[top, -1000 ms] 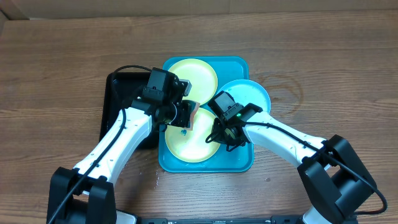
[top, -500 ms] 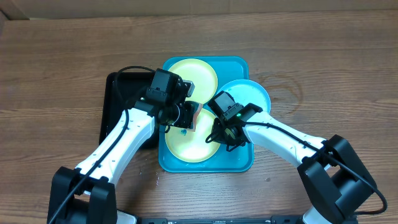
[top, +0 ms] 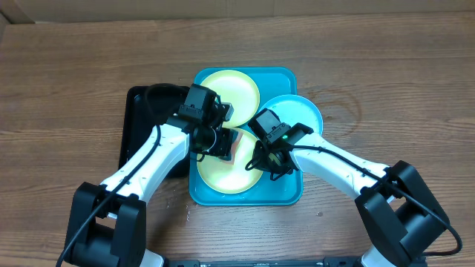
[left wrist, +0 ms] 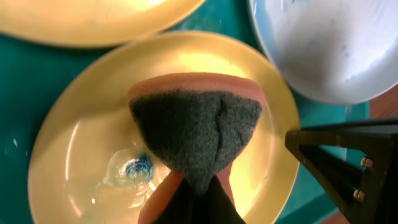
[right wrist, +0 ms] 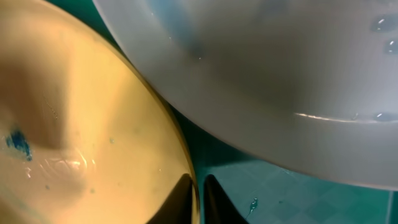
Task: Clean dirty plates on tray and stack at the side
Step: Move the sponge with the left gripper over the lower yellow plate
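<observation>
The turquoise tray (top: 286,189) holds two pale yellow-green plates, a far one (top: 230,87) and a near one (top: 215,172). A light blue plate (top: 300,113) leans over the tray's right rim. My left gripper (top: 225,144) is shut on an orange sponge (left wrist: 196,124), whose dark scouring face hangs just above the near plate (left wrist: 81,155) beside a blue smudge (left wrist: 135,168). My right gripper (top: 264,160) pinches that plate's right rim (right wrist: 186,168), one finger on each side. The same blue smudge (right wrist: 18,143) shows on the plate in the right wrist view.
A black tray (top: 141,119) lies against the turquoise tray's left side, under my left arm. Small water drops dot the turquoise tray floor (right wrist: 280,186). Bare wooden table (top: 386,81) surrounds both trays.
My left gripper has carried the sponge a little lower over the near plate. The right arm and the plates have stayed where they were.
</observation>
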Motion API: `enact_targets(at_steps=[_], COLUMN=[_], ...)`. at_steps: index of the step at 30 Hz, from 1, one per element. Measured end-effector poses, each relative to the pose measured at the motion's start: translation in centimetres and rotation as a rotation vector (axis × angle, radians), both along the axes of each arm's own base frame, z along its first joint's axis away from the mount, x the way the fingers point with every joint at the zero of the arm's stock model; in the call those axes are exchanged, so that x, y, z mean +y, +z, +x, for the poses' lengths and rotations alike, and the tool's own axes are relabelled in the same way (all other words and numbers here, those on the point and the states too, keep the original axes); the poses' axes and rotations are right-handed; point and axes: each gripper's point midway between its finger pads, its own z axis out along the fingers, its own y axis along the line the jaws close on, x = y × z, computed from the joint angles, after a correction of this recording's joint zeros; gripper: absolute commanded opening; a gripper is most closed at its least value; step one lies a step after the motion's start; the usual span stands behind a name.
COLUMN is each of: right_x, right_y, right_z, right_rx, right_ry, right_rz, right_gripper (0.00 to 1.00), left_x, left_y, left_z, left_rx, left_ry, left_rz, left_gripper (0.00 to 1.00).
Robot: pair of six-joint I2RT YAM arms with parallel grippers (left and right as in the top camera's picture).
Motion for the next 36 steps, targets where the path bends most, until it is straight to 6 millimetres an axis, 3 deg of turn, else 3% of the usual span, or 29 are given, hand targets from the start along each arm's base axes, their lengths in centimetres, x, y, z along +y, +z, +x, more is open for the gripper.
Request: enact_targets(at_steps=[4, 8, 20, 26, 30, 36], right_x=[0.0, 0.0, 0.1, 0.1, 0.1, 0.1], right_y=[0.0, 0.0, 0.0, 0.0, 0.0, 0.0], right_z=[0.0, 0.0, -0.1, -0.3, -0.3, -0.4], right_rx=[-0.001, -0.001, 0.007, 0.014, 0.015, 0.018], right_ry=[0.002, 0.003, 0.005, 0.007, 0.01, 0.006], right_rz=[0.0, 0.0, 0.007, 0.006, 0.006, 0.007], right_gripper=[0.27, 0.22, 0.22, 0.33, 0.21, 0.19], left_x=[0.5, 0.6, 0.6, 0.7, 0.8, 0.6], left_y=[0.7, 1.5, 0.9, 0.8, 0.8, 0.8], left_z=[-0.2, 0.8, -0.4, -0.5, -0.5, -0.6], left_rx=[0.028, 0.002, 0.027, 0.02, 0.02, 0.021], left_ry=[0.022, 0.044, 0.072, 0.09, 0.097, 0.105], left_rz=[0.032, 0.045, 0.136, 0.165, 0.174, 0.179], left_gripper=[0.04, 0.04, 0.04, 0.04, 0.04, 0.04])
